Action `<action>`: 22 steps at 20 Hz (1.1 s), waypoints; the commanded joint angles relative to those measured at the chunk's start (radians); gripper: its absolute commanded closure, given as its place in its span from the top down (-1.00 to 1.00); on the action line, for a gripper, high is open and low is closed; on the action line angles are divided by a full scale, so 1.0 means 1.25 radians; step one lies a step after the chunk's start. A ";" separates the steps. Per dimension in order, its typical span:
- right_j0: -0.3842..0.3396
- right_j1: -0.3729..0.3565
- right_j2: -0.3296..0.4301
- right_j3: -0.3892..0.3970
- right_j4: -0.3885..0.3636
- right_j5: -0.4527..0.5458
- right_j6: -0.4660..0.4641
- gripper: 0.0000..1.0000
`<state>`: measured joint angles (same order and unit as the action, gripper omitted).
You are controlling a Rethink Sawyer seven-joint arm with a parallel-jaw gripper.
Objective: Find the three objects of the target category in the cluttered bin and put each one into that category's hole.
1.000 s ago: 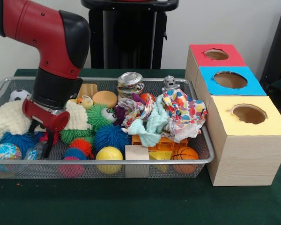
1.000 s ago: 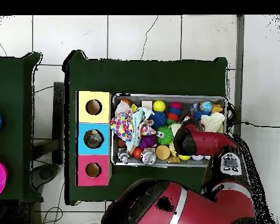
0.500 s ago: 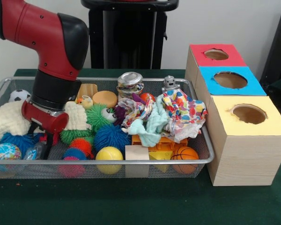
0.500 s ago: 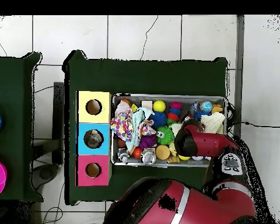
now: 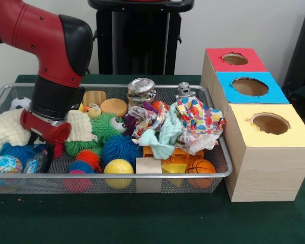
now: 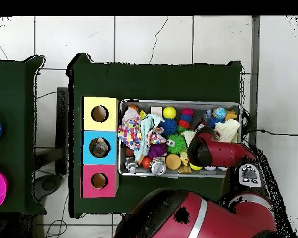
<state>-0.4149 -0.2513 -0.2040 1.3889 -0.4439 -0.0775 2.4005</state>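
Note:
The wire mesh bin (image 5: 142,175) is packed with toys; it also shows in the overhead view (image 6: 176,102). My gripper (image 5: 43,154) reaches down into the bin's left end below the red wrist, between a cream plush (image 5: 7,129) and spiky balls. In the overhead view the arm (image 6: 204,150) hides it. A small see-through bottle with a bit of blue (image 5: 34,162) lies right beside the gripper, next to a globe ball (image 5: 5,164). I cannot tell whether the gripper touches it. No other bottles show. The red-faced hole (image 5: 235,59) is on the far box, also seen from overhead (image 6: 99,180).
The blue-faced hole (image 5: 250,86) and yellow-faced hole (image 5: 270,123) sit nearer on the same row of boxes. A shiny can (image 5: 141,90), a robot figurine (image 5: 183,90), patterned cloth (image 5: 198,122), a yellow ball (image 5: 118,169) and a basketball (image 5: 200,166) fill the bin.
The arm and wrist have shifted a little toward the bin's left end in the front view. The toys have not visibly moved.

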 commanded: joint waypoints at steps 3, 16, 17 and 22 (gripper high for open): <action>-0.078 0.044 0.068 -0.048 -0.045 0.047 -0.027 1.00; -0.084 0.025 0.073 -0.035 -0.033 0.059 -0.018 -1.00; -0.092 0.012 0.088 -0.021 -0.031 0.072 -0.019 -1.00; -0.116 -0.042 0.145 0.070 -0.016 0.063 0.016 -1.00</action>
<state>-0.4870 -0.2876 -0.1216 1.4164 -0.4443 -0.0767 2.4005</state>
